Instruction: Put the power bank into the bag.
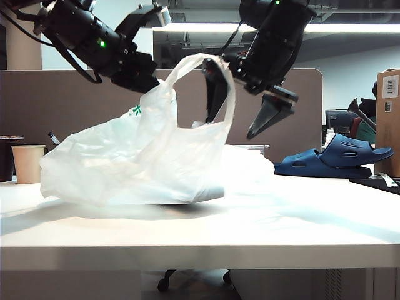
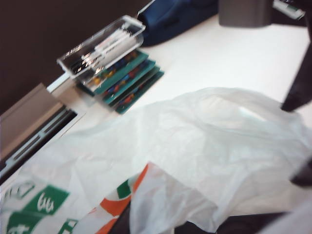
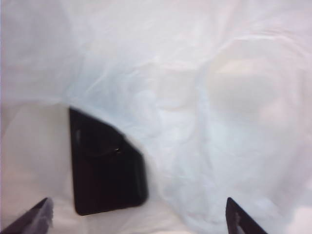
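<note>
Right claw point(image 3: 136, 217) gapes wide and empty just above power bank point(image 3: 105, 163), lying flat among bag point(image 1: 131, 156) folds, long axis along the reach. Left claw point(image 1: 145, 80) clamps bag's handle high.

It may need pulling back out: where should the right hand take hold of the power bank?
Probably pinch the power bank across its long straight edges at the uncovered end, coming straight down: it lies flat, one corner under film of the bag. The open right hand hangs above it; the shut left hand holds the bag's top up.
</note>
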Controlling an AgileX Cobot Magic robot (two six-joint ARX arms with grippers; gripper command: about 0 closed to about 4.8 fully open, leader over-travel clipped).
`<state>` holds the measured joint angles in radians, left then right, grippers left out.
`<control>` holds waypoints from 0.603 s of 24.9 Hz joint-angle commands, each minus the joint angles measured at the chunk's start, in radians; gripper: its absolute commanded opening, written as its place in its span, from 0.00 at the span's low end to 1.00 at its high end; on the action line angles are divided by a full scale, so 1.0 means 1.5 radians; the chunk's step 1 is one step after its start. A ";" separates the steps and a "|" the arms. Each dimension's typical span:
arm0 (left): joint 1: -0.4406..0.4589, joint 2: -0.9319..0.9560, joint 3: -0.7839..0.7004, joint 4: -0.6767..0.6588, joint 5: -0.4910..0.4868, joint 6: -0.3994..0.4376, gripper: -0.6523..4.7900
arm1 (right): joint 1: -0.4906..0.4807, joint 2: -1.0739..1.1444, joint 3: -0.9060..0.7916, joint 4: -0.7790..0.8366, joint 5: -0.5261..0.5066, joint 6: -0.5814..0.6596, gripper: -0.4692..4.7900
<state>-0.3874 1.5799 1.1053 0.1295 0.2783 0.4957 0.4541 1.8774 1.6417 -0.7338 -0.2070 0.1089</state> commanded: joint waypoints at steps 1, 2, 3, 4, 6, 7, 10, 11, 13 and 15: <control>0.003 -0.022 0.002 -0.001 0.043 -0.016 0.12 | -0.020 -0.015 0.005 -0.006 0.053 -0.008 1.00; 0.003 -0.025 0.002 -0.001 0.048 -0.022 0.15 | -0.024 -0.015 0.005 -0.008 0.055 -0.008 1.00; 0.002 -0.029 0.002 -0.001 0.054 -0.028 0.19 | -0.028 -0.014 0.005 -0.010 0.055 -0.008 1.00; 0.002 -0.032 0.002 -0.001 0.062 -0.038 0.24 | -0.033 -0.013 0.004 -0.010 0.055 -0.008 1.00; 0.002 -0.041 0.002 0.000 0.100 -0.065 0.30 | -0.041 -0.009 0.004 -0.006 0.081 -0.008 1.00; 0.002 -0.044 0.002 -0.001 0.116 -0.073 0.30 | -0.044 -0.008 0.004 0.000 0.086 -0.008 1.00; 0.001 -0.049 0.002 -0.001 0.173 -0.087 0.31 | -0.047 0.000 0.004 0.021 0.100 -0.008 1.00; 0.001 -0.052 0.002 -0.001 0.191 -0.093 0.33 | -0.048 0.001 0.004 0.025 0.106 -0.008 1.00; 0.001 -0.056 0.002 -0.001 0.218 -0.094 0.42 | -0.051 0.004 0.004 0.035 0.111 -0.008 1.00; 0.002 -0.062 0.002 -0.001 0.237 -0.094 0.53 | -0.051 0.009 0.004 0.044 0.115 -0.008 1.00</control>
<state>-0.3870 1.5009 1.1053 0.1169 0.5949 0.3614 0.3775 1.8885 1.6424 -0.6952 -0.0441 0.0994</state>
